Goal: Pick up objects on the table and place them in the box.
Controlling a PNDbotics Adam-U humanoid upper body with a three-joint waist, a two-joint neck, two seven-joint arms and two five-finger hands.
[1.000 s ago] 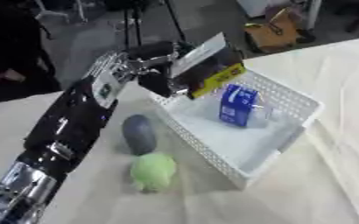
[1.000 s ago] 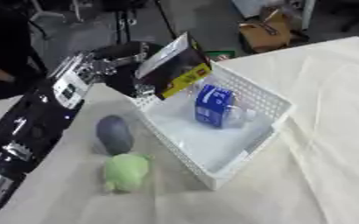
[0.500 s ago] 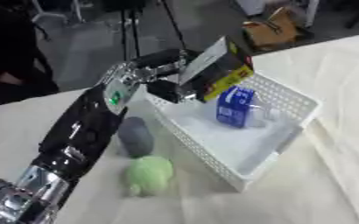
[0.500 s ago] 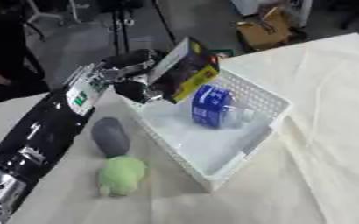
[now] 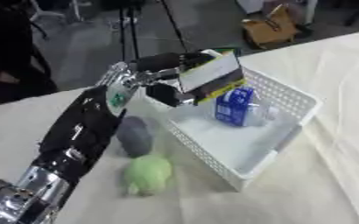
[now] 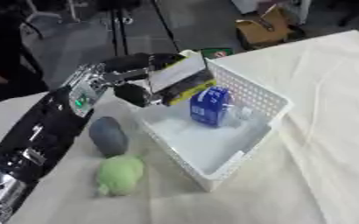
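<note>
My left hand (image 5: 167, 74) reaches in from the lower left and is shut on a flat black and yellow packet (image 5: 212, 78), holding it tilted over the far left part of the white mesh box (image 5: 290, 135). Inside the box lies a clear bottle with a blue and white label. On the cloth left of the box sit a dark grey oval object (image 5: 133, 136) and, nearer me, a light green soft object (image 5: 147, 174). My right hand shows in neither view.
A cream cloth covers the table (image 5: 328, 192), with open room to the right of and in front of the box. Beyond the table's far edge are a dark floor, a stand's legs (image 5: 129, 26) and a brown box (image 5: 268, 29).
My left hand has lowered the packet a little over the box. The whole picture has also shifted, so the head has moved.
</note>
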